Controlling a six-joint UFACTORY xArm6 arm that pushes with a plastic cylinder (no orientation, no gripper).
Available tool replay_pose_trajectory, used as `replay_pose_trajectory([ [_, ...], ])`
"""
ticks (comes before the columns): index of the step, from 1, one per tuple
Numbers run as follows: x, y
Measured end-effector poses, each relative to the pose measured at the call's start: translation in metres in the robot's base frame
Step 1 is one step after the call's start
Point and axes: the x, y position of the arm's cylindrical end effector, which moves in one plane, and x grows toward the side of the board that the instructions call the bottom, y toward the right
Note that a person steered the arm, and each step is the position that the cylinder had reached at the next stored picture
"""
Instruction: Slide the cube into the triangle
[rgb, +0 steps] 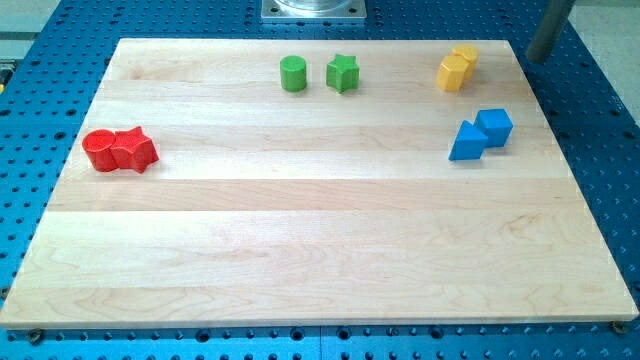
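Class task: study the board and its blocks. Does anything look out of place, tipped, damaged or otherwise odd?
Nothing stands out. The blocks sit upright in colour pairs: red, green, yellow, and the blue cube touching the blue triangle. My tip is off the board.

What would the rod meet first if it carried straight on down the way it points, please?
Probably the blue table: my tip sits just past the board's top right corner, the yellow blocks lying leftward, just off that line; depth is unclear.
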Motion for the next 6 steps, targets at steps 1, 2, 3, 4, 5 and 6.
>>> replay_pose_trajectory([
  [1,0.066,-0.028],
  [2,0.084,-0.036],
  [3,0.090,-0.041],
  [4,0.100,-0.041],
  [5,0.132,-0.053],
  [6,0.137,-0.092],
])
